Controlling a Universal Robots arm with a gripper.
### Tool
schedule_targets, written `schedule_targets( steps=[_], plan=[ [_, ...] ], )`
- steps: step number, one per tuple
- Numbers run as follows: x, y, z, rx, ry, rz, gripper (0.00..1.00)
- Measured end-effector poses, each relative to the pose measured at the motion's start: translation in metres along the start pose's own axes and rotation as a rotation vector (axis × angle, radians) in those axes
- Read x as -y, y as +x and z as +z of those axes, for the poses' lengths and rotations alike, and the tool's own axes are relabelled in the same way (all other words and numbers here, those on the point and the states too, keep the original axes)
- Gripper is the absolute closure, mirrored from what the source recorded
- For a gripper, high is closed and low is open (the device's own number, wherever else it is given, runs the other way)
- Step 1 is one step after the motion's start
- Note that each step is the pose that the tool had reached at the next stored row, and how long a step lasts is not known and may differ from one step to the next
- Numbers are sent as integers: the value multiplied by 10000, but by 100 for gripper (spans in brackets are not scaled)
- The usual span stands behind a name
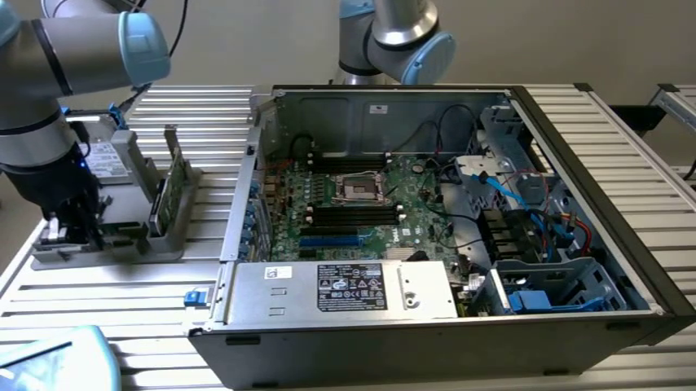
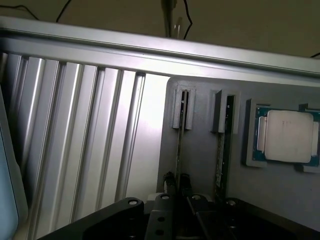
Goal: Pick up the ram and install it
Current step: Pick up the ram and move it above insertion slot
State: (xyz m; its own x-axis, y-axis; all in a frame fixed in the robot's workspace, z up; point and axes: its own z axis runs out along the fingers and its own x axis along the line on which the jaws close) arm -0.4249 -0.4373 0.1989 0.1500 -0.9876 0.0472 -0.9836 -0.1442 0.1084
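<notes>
On the ribbed metal counter point(image 1: 142, 285), at the exterior view's left of the open computer case point(image 1: 435, 350), the robot arm point(image 1: 44, 81) reaches down into a grey parts holder point(image 1: 109, 252). From the wrist camera we see the hand point(image 2: 177, 181) nearly closed. Its two dark fingertips point(image 2: 170, 179) sit on either side of the ram point(image 2: 178, 145), a thin stick standing on edge in a slot of the holder. They look to be pinching it, though we cannot make out the contact itself. Just beside it a second stick point(image 2: 222, 150) stands in its own slot, and past that a square silver processor point(image 2: 289, 136) lies flat in a recess. We see the motherboard point(image 1: 359, 204) inside the case, well apart from the hand.
</notes>
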Motion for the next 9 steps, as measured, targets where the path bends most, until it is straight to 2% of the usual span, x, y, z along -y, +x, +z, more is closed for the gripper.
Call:
schedule_targets(
  steps=[9],
  plan=[
    [4,2,-94,5,-36,-2,86]
  ],
)
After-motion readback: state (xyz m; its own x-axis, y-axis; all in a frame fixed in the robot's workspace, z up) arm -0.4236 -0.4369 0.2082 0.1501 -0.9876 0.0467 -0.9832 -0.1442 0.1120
